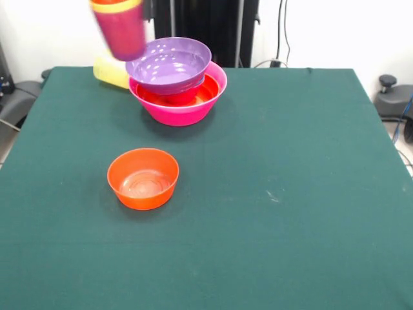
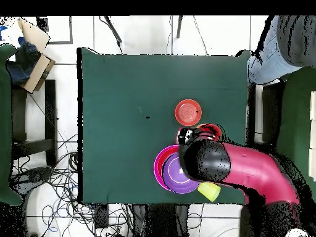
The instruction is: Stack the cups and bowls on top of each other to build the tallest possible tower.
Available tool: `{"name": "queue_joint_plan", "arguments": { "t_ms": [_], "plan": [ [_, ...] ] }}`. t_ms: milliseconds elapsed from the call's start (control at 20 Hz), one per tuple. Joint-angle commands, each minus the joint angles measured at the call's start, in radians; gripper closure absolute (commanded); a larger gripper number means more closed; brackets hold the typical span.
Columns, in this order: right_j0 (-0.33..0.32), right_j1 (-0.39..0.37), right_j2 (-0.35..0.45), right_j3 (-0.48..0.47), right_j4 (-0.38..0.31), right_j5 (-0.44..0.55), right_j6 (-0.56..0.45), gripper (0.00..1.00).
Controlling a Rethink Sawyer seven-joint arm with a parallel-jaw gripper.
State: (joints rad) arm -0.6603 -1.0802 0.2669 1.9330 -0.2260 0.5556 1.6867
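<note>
- The tower [image 1: 179,87] stands near the far edge of the green table [image 1: 271,194]: a pink bowl [image 1: 184,111] at the base, a wide orange bowl [image 1: 193,95] nested inside it, and a shallow purple bowl [image 1: 169,63] on top.
- The purple bowl sits tilted and shifted toward one side of the pile, overhanging the pink rim there.
- From overhead, the purple bowl [image 2: 178,175] shows inside the pink ring [image 2: 159,165], partly covered by my arm [image 2: 247,173].
- A nested stack of cups [image 1: 119,26] hangs in the air just beside the tower, above table level: the outer one is purple-magenta, with yellow and orange rims showing at its top. It is blurred.
- My fingers are closed on the cups.
- A yellow cup [image 1: 111,72] lies on its side on the table, just behind the cup stack and beside the pink bowl; overhead it [image 2: 209,191] sits close to the table edge.
- A small orange bowl [image 1: 142,178] stands upright by itself, well apart from the tower, toward the table's middle.
- A person's leg [image 2: 281,52] shows at one corner overhead.
</note>
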Motion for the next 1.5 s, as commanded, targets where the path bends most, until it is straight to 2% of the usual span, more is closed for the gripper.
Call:
{"name": "queue_joint_plan", "arguments": {
  "t_ms": [50,400,550,950,1200,1500],
  "plan": [
    [-0.072,0.156,0.061,0.044,-0.144,-0.152,-0.087,1.0],
    [-0.09,0.291,0.028,0.026,-0.26,-0.302,-0.025,1.0],
    [-0.097,0.315,0.013,0.038,-0.296,-0.344,0.005,1.0],
    [-0.085,0.228,-0.003,0.146,-0.295,-0.356,0.066,1.0],
    [-0.106,0.166,0.032,0.17,-0.264,-0.309,0.04,1.0],
    [-0.132,0.143,0.064,0.169,-0.245,-0.269,0.007,1.0]
  ]
}}
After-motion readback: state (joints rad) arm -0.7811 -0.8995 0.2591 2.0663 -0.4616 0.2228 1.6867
